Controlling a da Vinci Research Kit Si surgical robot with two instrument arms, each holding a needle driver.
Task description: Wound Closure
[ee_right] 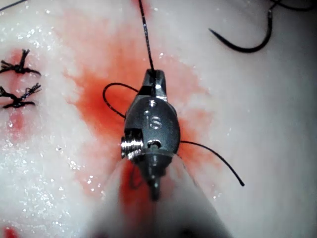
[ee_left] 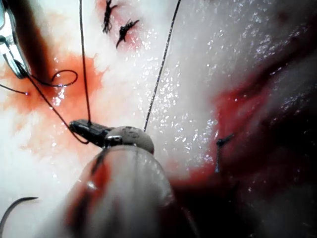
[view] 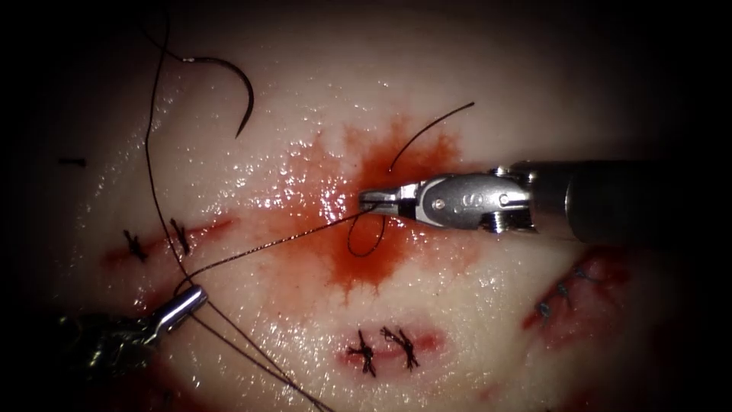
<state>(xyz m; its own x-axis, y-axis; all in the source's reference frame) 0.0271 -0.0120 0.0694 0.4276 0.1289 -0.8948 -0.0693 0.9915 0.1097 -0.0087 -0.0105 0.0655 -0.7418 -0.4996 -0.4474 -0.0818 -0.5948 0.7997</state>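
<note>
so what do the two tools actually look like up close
The right tool has slim silver metal jaws on a rounded steel wrist housing with rivets, a threaded screw and an engraved number, then a dark cylindrical shaft. The left tool ends in a shiny silver tip on a darker metal wrist.

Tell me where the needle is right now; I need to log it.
In the endoscope view the needle lies free on the tissue, up left of the red fluid, held by neither tool, its thread running down toward the left tool.
</note>
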